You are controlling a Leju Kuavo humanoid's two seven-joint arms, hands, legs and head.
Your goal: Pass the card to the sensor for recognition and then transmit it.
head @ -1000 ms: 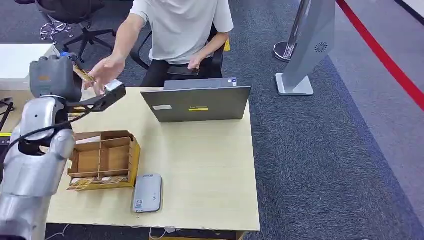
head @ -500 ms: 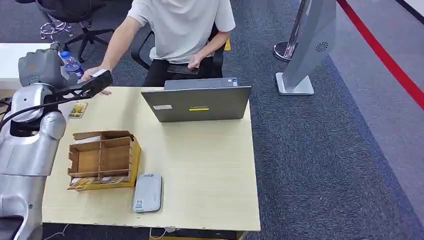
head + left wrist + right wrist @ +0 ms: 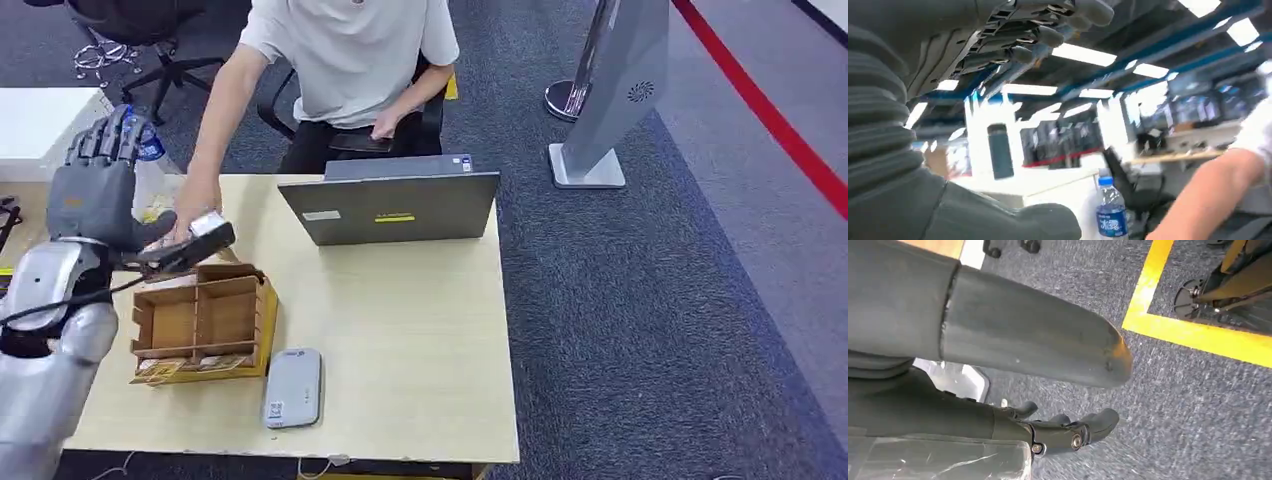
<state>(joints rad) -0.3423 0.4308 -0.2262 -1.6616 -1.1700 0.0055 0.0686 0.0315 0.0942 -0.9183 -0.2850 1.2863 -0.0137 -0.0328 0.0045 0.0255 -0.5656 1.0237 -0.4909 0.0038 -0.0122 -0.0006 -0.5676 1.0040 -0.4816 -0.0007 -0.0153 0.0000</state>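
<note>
**Left hand empty, card out of grasp**

Head view: left hand point(image 3: 100, 188) raised over bench point(image 3: 400, 330), fingers spread, empty; card hidden behind it, probably by person's hand point(image 3: 195, 212). Left wrist view: fingers point(image 3: 1048, 35) straight, gripping nothing. Right wrist view: right hand point(image 3: 1068, 432) hanging, empty, thumb apart. Card likely thin, stiff, slick: pinch across an edge

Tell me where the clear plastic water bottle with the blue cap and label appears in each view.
Head view: the clear plastic water bottle with blue cap stands at the far left, partly hidden behind the raised left hand.
Left wrist view: the bottle stands near the lower middle.
Right wrist view: not in it.
Shared landmark: the person's forearm beside the bottle.
</note>
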